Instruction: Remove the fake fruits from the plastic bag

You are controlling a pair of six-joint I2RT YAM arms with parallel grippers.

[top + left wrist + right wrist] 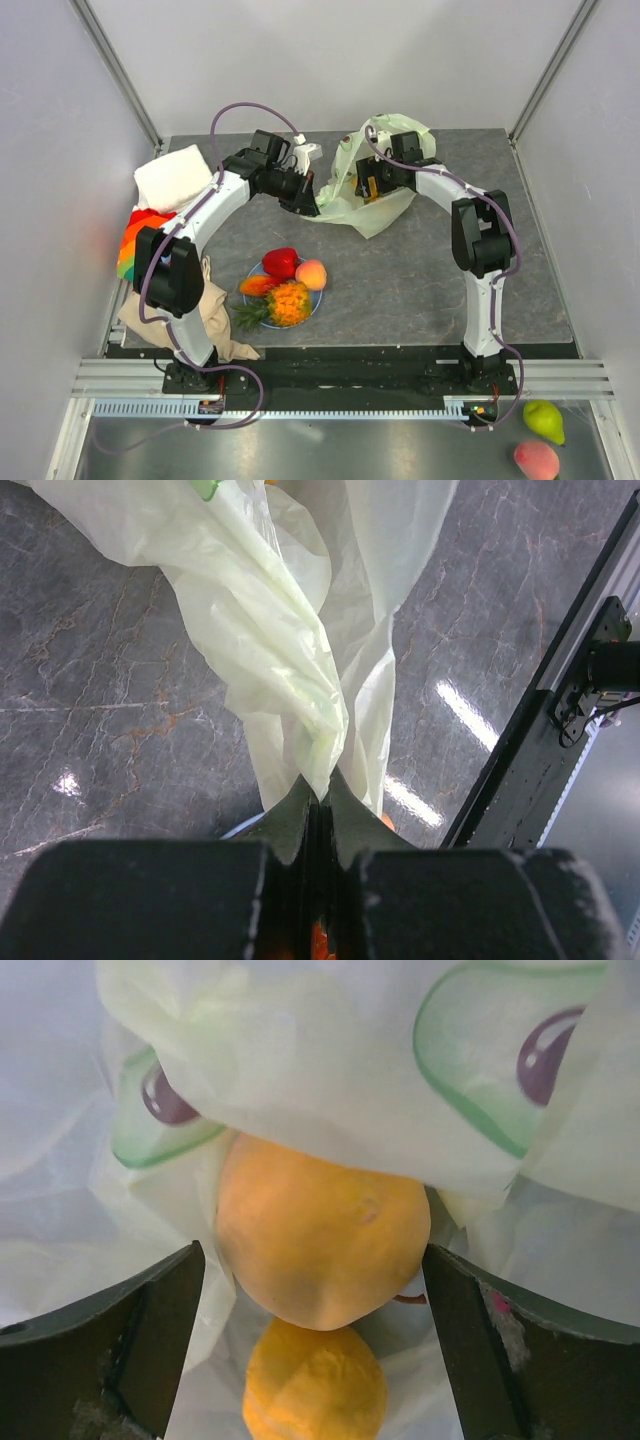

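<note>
Pinched in the closed left gripper [318, 802], thin translucent yellow-green plastic bag [290, 660], twisted, long axis running straight away; between the wide-spread right gripper [312, 1255] fingers, two glossy yellow-orange round fake fruits [320, 1230].

We see bright, even light and soft shadows in the top view. White glare streaks the table [120, 680] in the left wrist view; the plastic bag [300, 1070] blurs near the right wrist lens.

Dark marbled tabletop [420, 290] enclosed by plain white walls [330, 60]
</note>
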